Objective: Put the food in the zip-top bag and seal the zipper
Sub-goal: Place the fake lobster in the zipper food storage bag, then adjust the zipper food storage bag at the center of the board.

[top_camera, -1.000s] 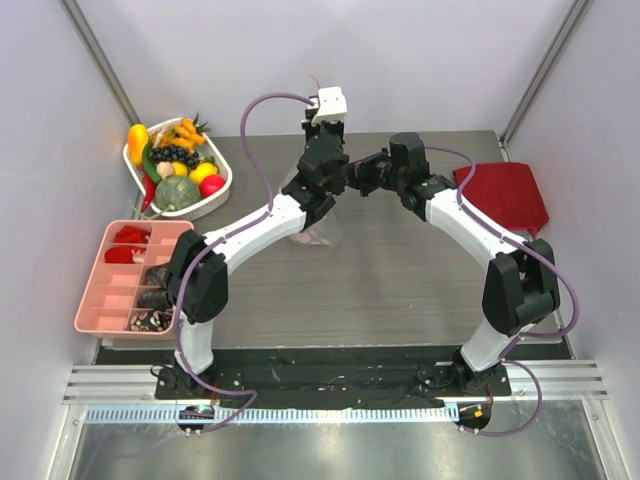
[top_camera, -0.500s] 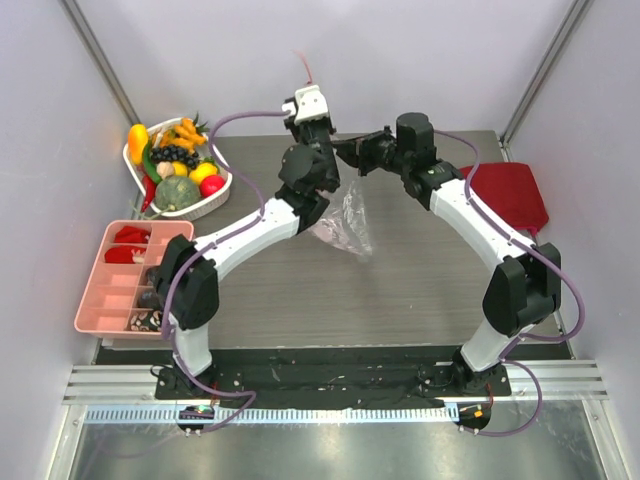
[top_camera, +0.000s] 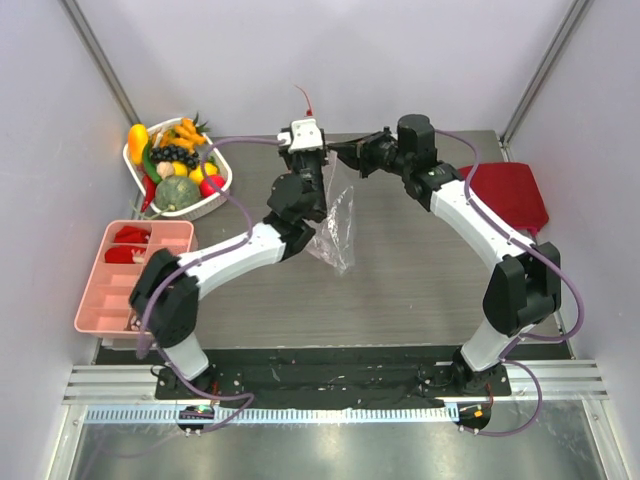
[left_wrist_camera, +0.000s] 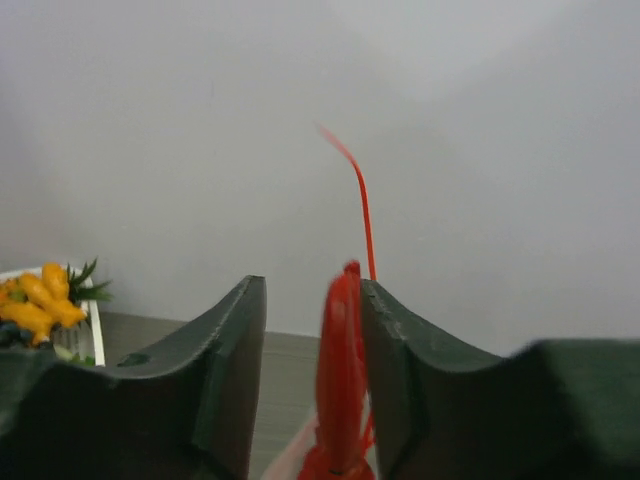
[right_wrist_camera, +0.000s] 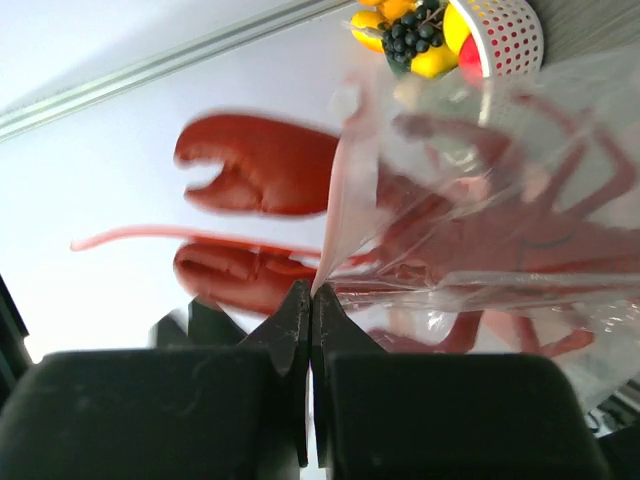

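My left gripper (top_camera: 302, 120) points up at the back of the table and is opening around the red lobster (left_wrist_camera: 342, 380). One claw stands between the jaws against the right finger (left_wrist_camera: 400, 340), and a thin red antenna (top_camera: 301, 98) sticks up. My right gripper (top_camera: 342, 150) is shut on the pink zipper strip (right_wrist_camera: 345, 210) of the zip-top bag (top_camera: 337, 228), which hangs clear of the table. In the right wrist view the lobster's claws (right_wrist_camera: 260, 165) lie outside the bag's mouth, and its body shows through the clear plastic (right_wrist_camera: 480, 220).
A white basket (top_camera: 218, 196) of toy fruit and vegetables stands at the back left. A pink compartment tray (top_camera: 90, 290) with small food pieces sits at the left edge. A dark red cloth (top_camera: 505, 195) lies at the right.
The bag has been lifted off the table and now hangs from my right gripper. My left gripper has moved left and a little nearer, with the lobster in it.
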`<state>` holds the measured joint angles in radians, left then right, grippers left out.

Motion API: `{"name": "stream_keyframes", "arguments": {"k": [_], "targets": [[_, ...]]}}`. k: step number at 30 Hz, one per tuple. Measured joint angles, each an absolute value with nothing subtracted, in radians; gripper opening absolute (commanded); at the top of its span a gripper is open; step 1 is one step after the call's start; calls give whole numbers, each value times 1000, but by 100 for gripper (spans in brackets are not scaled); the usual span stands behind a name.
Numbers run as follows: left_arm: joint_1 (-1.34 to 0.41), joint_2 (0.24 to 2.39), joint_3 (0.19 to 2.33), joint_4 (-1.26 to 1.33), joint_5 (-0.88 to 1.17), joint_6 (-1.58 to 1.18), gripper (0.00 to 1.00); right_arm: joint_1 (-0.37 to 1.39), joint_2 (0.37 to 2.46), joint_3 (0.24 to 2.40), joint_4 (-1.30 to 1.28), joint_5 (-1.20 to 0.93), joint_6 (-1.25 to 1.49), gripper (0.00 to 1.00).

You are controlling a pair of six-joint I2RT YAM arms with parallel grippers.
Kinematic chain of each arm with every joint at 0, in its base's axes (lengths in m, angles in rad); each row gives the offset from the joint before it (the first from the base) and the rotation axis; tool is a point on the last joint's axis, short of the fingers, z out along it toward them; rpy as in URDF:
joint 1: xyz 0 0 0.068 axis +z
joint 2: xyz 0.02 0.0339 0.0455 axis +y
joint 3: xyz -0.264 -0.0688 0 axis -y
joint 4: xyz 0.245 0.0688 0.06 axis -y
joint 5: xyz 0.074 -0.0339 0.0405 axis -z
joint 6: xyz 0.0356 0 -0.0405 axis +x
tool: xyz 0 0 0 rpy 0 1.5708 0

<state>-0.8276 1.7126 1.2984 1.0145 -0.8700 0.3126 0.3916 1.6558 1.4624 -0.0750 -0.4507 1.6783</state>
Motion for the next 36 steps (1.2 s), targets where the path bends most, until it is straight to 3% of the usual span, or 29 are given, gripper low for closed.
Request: {"name": "stream_keyframes", "arguments": {"k": [2, 4, 5, 8, 14, 22, 25, 28, 36], "targets": [[-831, 1638, 1298, 895, -852, 261, 77, 383, 1656, 1442, -36, -467, 1645, 1], [-832, 1530, 1317, 717, -815, 189, 81, 377, 1656, 1420, 11, -487, 1600, 1], [-832, 1497, 1334, 656, -803, 166, 90, 377, 1656, 1415, 22, -492, 1591, 1], [-824, 1387, 1445, 391, -746, 70, 97, 372, 1655, 1394, 81, -514, 1546, 1], [-612, 1300, 1643, -129, -479, -194, 91, 371, 1643, 1358, 131, -543, 1501, 1], [-162, 1298, 1431, -454, 39, -439, 94, 371, 1629, 1351, 154, -574, 1472, 1], [-125, 1308, 1382, -522, 167, -468, 79, 371, 1624, 1350, 177, -590, 1464, 1], [-99, 1302, 1324, -517, 305, -500, 72, 371, 1620, 1350, 209, -606, 1459, 1], [-8, 1338, 1103, -348, 565, -687, 65, 371, 1610, 1350, 274, -646, 1438, 1]]}}
